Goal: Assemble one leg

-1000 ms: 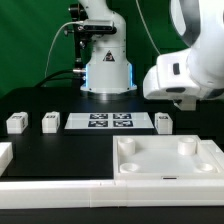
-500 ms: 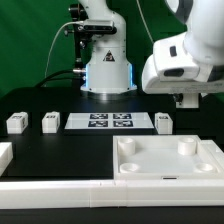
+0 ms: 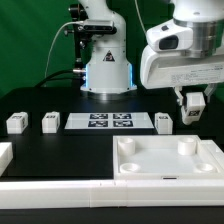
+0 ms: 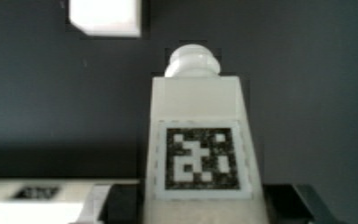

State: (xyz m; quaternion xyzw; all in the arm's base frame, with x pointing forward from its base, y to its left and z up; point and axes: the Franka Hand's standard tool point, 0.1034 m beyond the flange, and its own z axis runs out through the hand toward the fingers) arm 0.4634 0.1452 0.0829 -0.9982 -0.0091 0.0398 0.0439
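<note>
One leg (image 4: pixel 201 105) clamped tight in pincer (image 3: pixel 193 110), aloft; black-and-white square tag (image 4: pixel 201 157) on face.

The leg (image 4: pixel 197 120) is between both fingers (image 4: pixel 126 205); its tag is blurred, and a white block (image 4: pixel 105 14), perhaps another leg, is cut off.

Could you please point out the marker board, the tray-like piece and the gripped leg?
marker board (image 3: pixel 110 121): exterior view, middle, between its tags.
tray-like piece (image 3: pixel 160 159): exterior view, bare inner floor.
gripped leg (image 4: pixel 201 155): wrist view, its tag.
</note>
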